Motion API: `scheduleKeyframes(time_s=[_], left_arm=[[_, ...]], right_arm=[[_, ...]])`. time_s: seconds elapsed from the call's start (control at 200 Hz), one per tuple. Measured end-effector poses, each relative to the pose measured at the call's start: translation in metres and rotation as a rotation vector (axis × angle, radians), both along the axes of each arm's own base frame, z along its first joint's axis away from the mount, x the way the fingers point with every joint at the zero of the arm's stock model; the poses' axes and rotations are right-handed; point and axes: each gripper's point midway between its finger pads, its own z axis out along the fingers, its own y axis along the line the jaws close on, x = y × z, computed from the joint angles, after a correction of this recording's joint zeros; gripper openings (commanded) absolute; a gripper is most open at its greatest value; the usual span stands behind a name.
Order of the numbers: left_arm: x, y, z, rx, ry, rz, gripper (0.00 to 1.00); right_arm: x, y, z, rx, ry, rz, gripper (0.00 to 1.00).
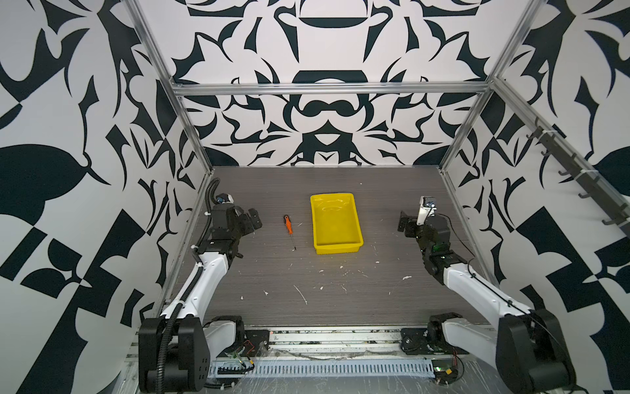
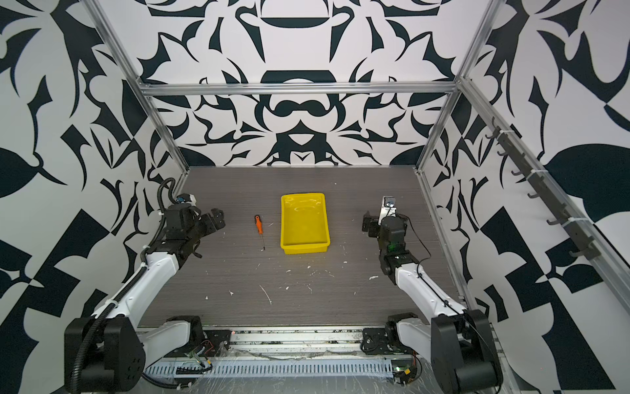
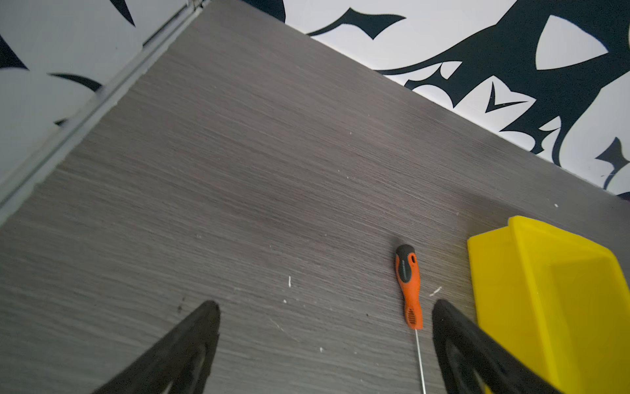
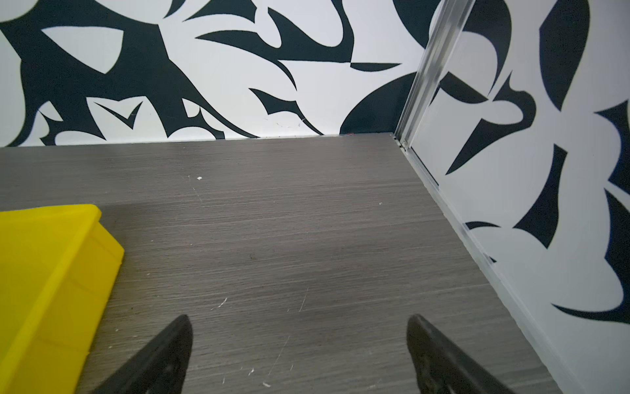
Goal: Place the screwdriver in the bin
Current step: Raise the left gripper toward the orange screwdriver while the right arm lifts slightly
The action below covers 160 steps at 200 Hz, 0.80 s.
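The screwdriver, orange-handled with a black cap and a thin shaft, lies flat on the table just left of the yellow bin. The bin looks empty. My left gripper hovers to the left of the screwdriver, open, with nothing between its fingers. In the left wrist view the screwdriver's shaft runs close beside one fingertip. My right gripper stands open to the right of the bin, over bare table.
The grey wood-grain table is walled by patterned panels and aluminium frame posts. Small white scuffs dot the front half. Both arm bases and a cable duct sit along the near edge.
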Motion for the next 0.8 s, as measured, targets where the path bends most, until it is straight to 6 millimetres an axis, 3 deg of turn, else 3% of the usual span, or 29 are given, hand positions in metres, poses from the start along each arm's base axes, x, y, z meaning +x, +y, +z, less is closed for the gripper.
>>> scheduleKeyframes(time_s=[0.105,0.235,0.36,0.46,0.595,0.725,0.8], left_arm=[[0.003,-0.003,0.008,-0.064,0.013,0.024,1.00],[0.001,0.007,0.011,-0.151,0.060,0.130,1.00],[-0.005,0.031,0.004,-0.219,0.132,0.297,1.00],[-0.008,0.033,-0.004,-0.256,0.191,0.326,1.00],[-0.008,0.018,-0.013,-0.336,0.242,0.292,0.94],[-0.006,-0.004,-0.029,-0.391,0.296,0.250,0.90],[-0.004,-0.022,-0.041,-0.397,0.336,0.216,0.86]], right_arm=[[-0.004,-0.016,0.001,0.103,0.024,-0.147,1.00],[-0.016,-0.042,-0.026,0.199,0.119,-0.374,1.00],[-0.021,-0.041,-0.046,0.231,0.185,-0.400,1.00],[-0.020,-0.038,-0.049,0.268,0.185,-0.397,1.00],[-0.026,-0.036,-0.063,0.326,0.169,-0.400,0.97],[-0.045,-0.033,-0.101,0.372,0.199,-0.398,0.97],[-0.049,-0.030,-0.114,0.387,0.234,-0.395,0.96]])
